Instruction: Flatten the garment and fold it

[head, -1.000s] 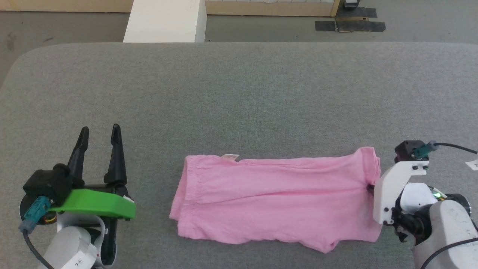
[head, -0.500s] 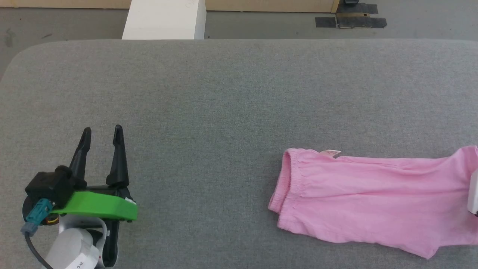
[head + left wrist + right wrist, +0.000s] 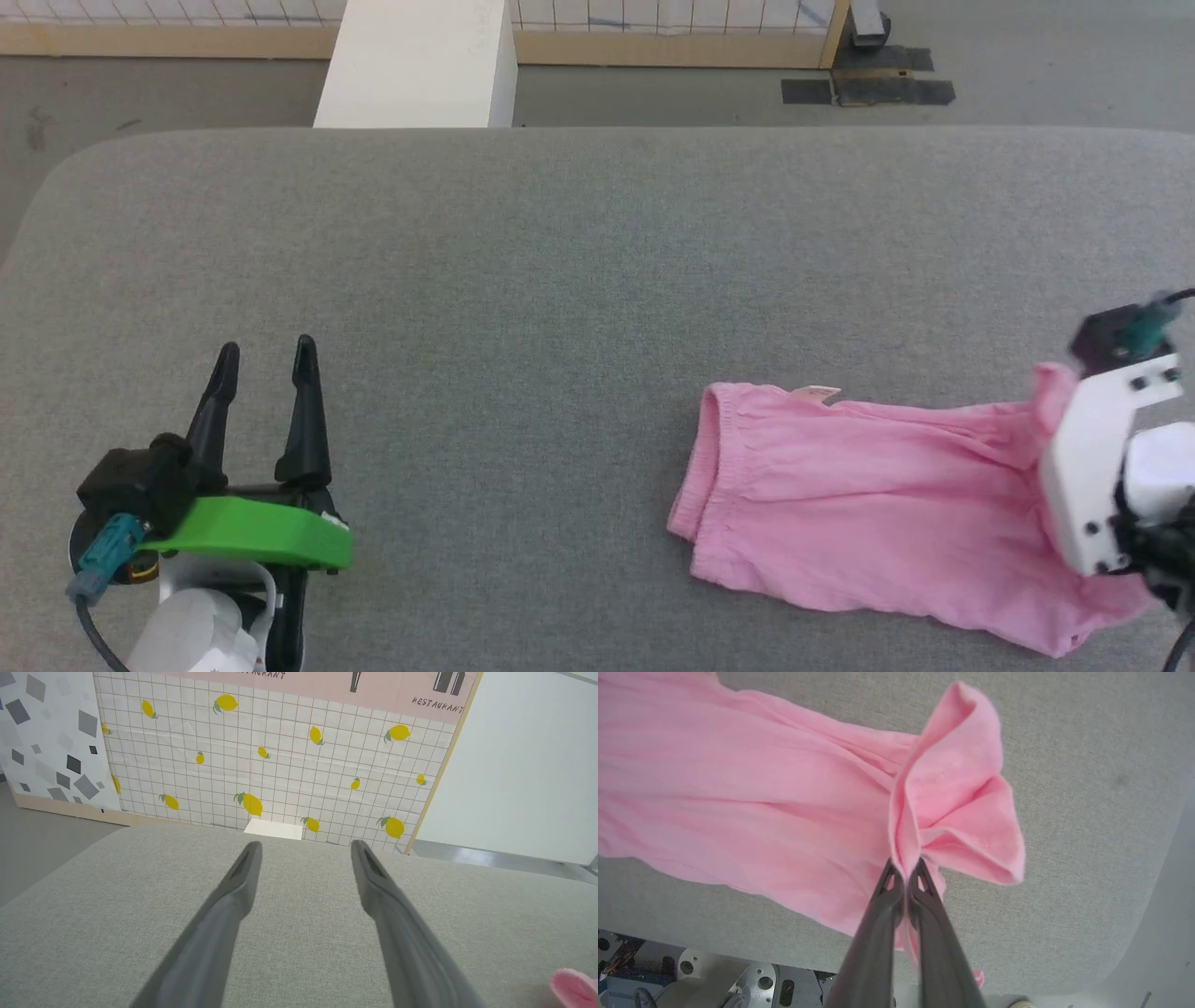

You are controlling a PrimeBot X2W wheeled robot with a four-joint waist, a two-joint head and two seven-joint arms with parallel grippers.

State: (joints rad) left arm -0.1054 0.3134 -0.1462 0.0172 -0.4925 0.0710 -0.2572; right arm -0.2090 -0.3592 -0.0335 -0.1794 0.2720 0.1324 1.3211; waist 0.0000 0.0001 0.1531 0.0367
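Note:
The light-pink garment lies spread on the grey table, toward its right side. Its gathered hem is the left end, with a small white tag on the far edge. My right gripper is shut on the garment's right end, which rises off the table in a pinched fold. In the head view the white right wrist bracket hides those fingers. My left gripper stands open over bare table at the lower left, far from the cloth. A pink bit of the garment shows in the left wrist view.
A white block stands beyond the table's far edge, and black tape patches lie on the floor. The table's rounded right edge is close to my right gripper. A tiled wall with lemons faces the left gripper.
My right gripper has shut on the garment's right end, dragged the whole cloth to the right and lifted that end. The head camera tilted slightly. The left gripper has stayed put.

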